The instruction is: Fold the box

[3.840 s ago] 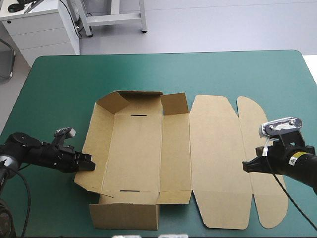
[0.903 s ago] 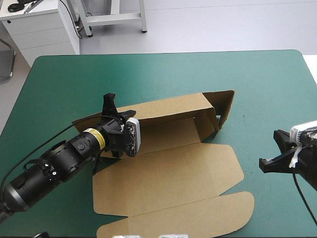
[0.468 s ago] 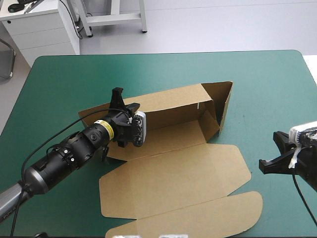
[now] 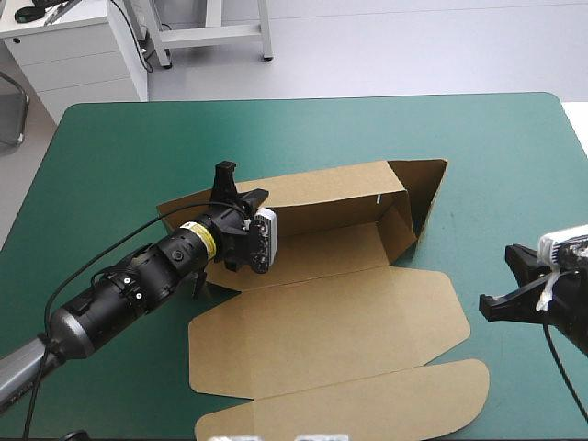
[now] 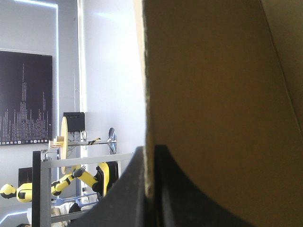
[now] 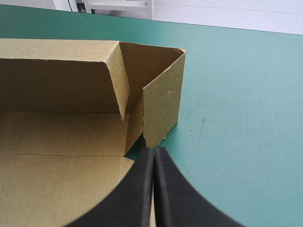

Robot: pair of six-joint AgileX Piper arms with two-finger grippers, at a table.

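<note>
- Since just before, the box (image 4: pixel 331 322), a cut sheet of brown board, had slid a little to the right over the teal-green table cover (image 4: pixel 138 156), and the left arm had gone with it
- Black fin-shaped fingers of the left gripper (image 5: pixel 149 153) were all but closed, pinching the top edge of the raised far wall near its left end
- Black fingers of the right gripper (image 6: pixel 153 152) met in a point, holding nothing, just beside the flat lid's right edge
- Mid-table, the box had its long far wall and right end wall upright, with the lid and rounded flap flat towards the near edge
</note>
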